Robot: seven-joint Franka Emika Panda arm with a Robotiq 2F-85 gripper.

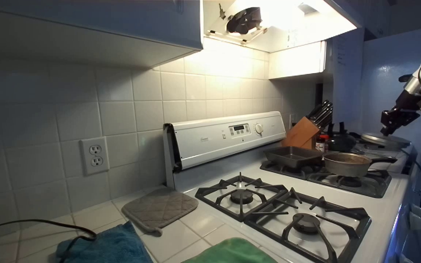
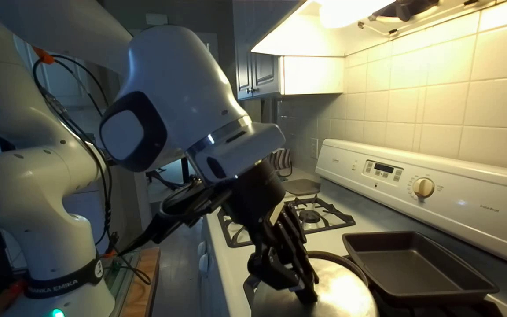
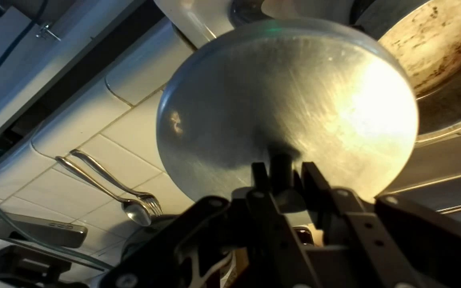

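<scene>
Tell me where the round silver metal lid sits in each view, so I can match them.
In an exterior view: the round silver metal lid, near the right side, about mid-height.
In an exterior view: lid right of centre, cut by the bottom edge.
Wrist view: lid large, upper middle.
Shared landmark: the black gripper, at the lid in all three.
</scene>
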